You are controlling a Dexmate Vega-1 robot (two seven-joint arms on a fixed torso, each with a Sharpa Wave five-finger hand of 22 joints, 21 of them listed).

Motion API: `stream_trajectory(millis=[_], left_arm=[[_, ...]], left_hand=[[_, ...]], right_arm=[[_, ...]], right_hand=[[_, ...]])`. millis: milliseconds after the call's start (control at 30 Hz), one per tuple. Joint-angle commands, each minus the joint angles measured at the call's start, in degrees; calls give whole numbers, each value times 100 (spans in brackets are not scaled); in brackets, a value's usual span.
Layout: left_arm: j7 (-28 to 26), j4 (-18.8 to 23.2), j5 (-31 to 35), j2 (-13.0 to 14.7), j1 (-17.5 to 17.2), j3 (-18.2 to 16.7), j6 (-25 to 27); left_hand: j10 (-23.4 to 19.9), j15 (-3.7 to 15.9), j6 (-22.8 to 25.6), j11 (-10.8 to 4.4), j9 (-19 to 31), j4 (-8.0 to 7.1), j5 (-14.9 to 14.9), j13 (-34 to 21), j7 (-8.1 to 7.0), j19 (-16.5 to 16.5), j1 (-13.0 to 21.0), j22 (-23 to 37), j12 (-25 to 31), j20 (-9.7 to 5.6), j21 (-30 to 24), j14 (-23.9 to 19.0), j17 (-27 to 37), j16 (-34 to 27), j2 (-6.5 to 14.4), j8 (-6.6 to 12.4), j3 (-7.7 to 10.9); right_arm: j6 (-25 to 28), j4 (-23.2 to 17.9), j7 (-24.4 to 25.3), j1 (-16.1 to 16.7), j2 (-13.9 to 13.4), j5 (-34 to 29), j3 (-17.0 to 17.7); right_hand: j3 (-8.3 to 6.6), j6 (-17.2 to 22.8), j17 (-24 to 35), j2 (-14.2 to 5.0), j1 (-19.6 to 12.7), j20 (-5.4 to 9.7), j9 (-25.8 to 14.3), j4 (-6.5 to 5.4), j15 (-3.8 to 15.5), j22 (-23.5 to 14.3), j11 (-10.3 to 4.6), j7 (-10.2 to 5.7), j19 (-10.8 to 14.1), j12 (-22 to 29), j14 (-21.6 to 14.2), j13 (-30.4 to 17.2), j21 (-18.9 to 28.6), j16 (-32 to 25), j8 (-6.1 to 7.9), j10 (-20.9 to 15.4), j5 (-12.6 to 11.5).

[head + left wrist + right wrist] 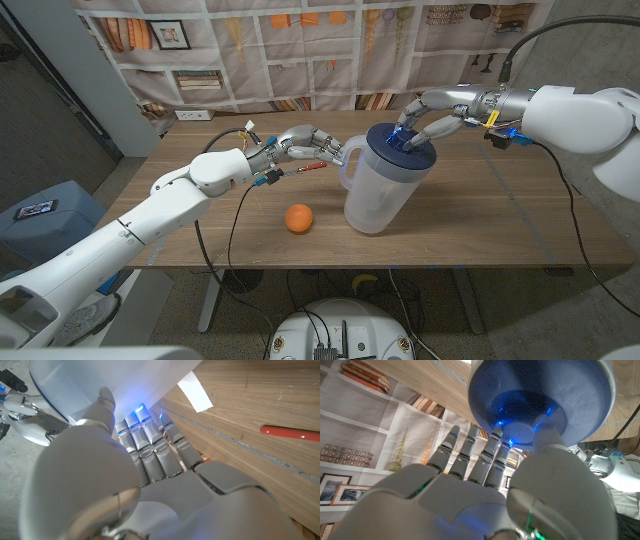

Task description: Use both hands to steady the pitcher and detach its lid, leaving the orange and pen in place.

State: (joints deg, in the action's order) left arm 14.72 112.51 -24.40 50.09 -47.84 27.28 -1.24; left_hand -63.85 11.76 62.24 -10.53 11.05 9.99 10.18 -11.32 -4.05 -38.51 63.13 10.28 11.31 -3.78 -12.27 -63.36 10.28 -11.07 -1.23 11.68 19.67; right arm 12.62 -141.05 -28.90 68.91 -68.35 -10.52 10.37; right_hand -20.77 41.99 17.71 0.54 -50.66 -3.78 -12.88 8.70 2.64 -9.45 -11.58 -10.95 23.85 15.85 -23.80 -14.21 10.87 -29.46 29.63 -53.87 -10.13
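Upright translucent pitcher (385, 190) (blue lid (400, 140) seemingly on), orange (298, 218), pen (310, 167).

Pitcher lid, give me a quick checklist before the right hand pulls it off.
1. Right hand on the blue lid: ok, fingers rest on it.
2. Left hand steadying the pitcher at its handle: cannot tell if the grip is closed.
3. Pitcher upright on the table: ok.
4. Lid seated: ok, not yet lifted.
5. Orange apart from the pitcher: ok.
6. Pen beside the left hand, untouched: ok.
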Motion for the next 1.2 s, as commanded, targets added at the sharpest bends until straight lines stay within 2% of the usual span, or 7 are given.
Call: stream_trajectory(millis=[33, 567, 1200], left_arm=[[11, 30, 12, 23, -10, 10, 26], [-17, 51, 59, 33, -15, 22, 55], [-119, 85, 110, 42, -87, 9, 69]], left_hand=[[-137, 217, 98, -90, 30, -35, 41, -22, 71, -49, 650, 13, 29, -788, 0, -53, 19, -14, 718, 46, 3], [-127, 217, 103, -88, 31, -34, 41, -21, 67, -42, 651, 13, 23, -789, 3, -48, 18, -9, 721, 49, -5], [-113, 216, 94, -90, 31, -36, 42, -22, 53, -38, 650, 13, 16, -785, 6, -18, 13, 7, 730, 49, -18]], right_arm=[[-41, 114, -43, -15, 59, 175, 65], [-101, 192, -44, 35, 95, 328, 180], [-218, 239, -39, 135, 214, 330, 330]], right_hand=[[9, 287, 20, -406, -122, 25, -46, 0, 786, -9, -117, -176, 37, 38, -57, -29, -7, -47, 98, -176, -2], [30, 445, 32, -506, -125, 80, -38, -5, 790, -8, -119, -173, 58, 50, -120, -45, -6, -90, 159, -330, -10], [27, 448, 26, -552, -147, 119, 11, 16, 799, -7, -118, -178, 90, 27, -173, -36, -2, -92, 132, -415, -21]])
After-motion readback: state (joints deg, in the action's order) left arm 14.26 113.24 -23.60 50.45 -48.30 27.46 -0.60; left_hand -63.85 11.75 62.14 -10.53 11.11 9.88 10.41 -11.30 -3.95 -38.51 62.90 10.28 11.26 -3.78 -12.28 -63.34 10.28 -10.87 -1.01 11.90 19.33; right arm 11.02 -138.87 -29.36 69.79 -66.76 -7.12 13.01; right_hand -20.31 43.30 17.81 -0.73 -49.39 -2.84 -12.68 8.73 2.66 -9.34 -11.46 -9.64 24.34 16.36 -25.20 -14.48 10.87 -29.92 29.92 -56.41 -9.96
